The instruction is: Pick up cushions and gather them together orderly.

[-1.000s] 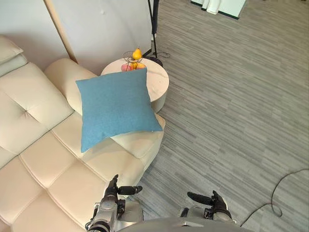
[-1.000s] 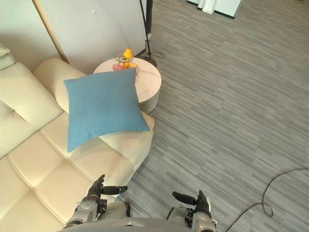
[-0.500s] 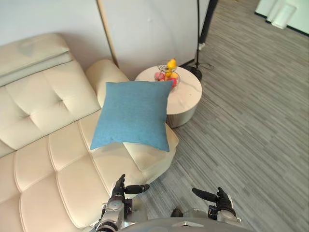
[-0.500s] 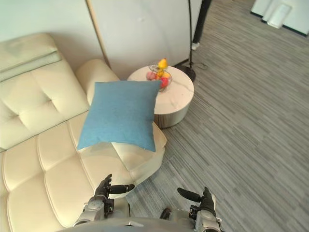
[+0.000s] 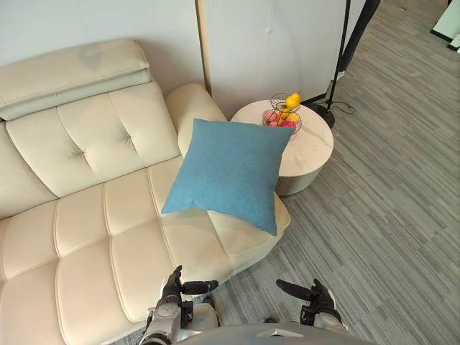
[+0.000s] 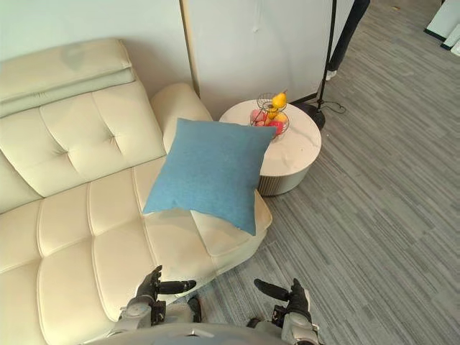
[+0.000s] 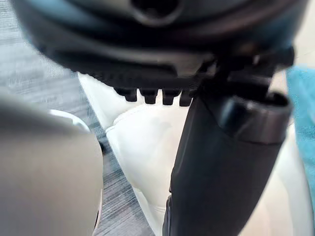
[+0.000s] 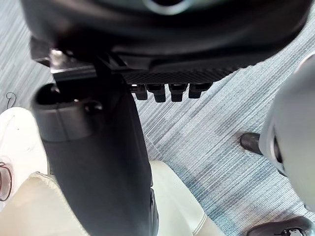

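The view has swung round since a second ago. That is the body turning, not the furniture: far more of the cream sofa (image 5: pixel 86 215) is in the picture, and the cushion sits on it as it did.

Starting at the left, the sofa runs from nine o'clock round to eleven, its seats tufted and bare. Low at seven o'clock is the left hand (image 5: pixel 172 287), held over the sofa's front edge with its fingers relaxed, its thumb out and nothing in it.

Dead ahead at twelve o'clock is the blue cushion (image 5: pixel 230 172). It lies tilted on the sofa's right end, propped against the armrest, with one corner hanging past the seat's edge.

It looks light, soft and squashy, with a woven cover that should not slip. I'd take it by two opposite edges, one hand to each, or it will likely sag and fold.

At one o'clock, just beside the cushion's upper corner, stands a round table (image 5: pixel 313 144) carrying a wire fruit basket (image 5: pixel 284 118). A careless lift could nudge that.

Down at five o'clock, the right hand (image 5: pixel 316 295) hangs over the grey floor, equally loose and empty, well apart from the cushion.
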You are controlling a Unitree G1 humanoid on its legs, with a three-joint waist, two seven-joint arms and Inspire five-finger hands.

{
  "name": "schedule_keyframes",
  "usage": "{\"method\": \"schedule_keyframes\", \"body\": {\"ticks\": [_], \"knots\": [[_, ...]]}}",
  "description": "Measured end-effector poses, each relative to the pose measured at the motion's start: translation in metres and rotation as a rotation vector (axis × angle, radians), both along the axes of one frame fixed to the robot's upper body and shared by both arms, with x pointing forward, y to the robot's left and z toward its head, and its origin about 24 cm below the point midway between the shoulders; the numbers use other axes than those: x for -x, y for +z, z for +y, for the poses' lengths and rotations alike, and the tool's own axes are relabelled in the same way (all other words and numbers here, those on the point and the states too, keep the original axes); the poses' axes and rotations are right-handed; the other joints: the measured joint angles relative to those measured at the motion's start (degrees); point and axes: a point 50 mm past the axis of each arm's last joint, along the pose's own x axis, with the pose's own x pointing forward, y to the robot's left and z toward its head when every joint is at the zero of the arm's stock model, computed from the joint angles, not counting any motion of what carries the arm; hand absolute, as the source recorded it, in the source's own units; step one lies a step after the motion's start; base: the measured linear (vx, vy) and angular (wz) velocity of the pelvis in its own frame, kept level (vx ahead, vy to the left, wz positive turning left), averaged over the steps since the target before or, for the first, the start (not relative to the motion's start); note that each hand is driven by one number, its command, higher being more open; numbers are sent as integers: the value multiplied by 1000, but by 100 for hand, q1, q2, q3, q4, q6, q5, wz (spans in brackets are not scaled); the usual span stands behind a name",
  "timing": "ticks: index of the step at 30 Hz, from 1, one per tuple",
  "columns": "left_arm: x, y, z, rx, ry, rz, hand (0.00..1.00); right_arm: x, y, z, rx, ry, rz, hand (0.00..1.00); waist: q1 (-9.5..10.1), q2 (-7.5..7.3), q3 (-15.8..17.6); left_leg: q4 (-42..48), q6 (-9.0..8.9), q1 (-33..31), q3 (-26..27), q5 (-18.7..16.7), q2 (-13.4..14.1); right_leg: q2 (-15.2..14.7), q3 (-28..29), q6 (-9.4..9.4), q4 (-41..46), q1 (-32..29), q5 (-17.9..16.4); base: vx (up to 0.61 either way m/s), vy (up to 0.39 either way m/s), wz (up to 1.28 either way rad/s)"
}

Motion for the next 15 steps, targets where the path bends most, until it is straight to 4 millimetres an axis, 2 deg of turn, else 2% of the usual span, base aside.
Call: {"method": "schedule_keyframes", "body": {"ticks": [4, 8, 11, 12, 15], "knots": [[7, -2, 7, -20, -2, 25, 100, 1, 0, -6, 17, -11, 5, 100, -100, -128, -96, -859, 54, 308, 13, 469, -181, 18, 27, -4, -255, 9, 196, -44, 20, -1], [10, -3, 8, -23, -5, 39, 100, -3, 4, -22, 57, -20, -11, 100, -137, -104, -153, -1248, 99, 431, 0, 676, -260, 45, 62, 20, -383, 4, 317, -48, 32, -1], [10, 0, 25, -67, -3, 35, 100, -22, 22, -47, 136, -29, -113, 100, -202, -73, -163, -1471, 58, 486, -96, 757, -308, 34, 125, 48, -390, -49, 344, -56, 39, -2], [11, 5, 40, -104, 10, 19, 100, -36, 36, -59, 183, -23, -189, 100, -238, -57, -175, -1521, 56, 452, -177, 776, -328, 41, 177, 48, -388, -121, 345, -22, 24, -6], [4, 17, 63, -161, 57, -39, 100, -53, 58, -78, 260, -12, -296, 100, -242, -20, -189, -1558, 65, 384, -216, 822, -334, 71, 227, 48, -408, -206, 345, 5, 4, 2]]}}
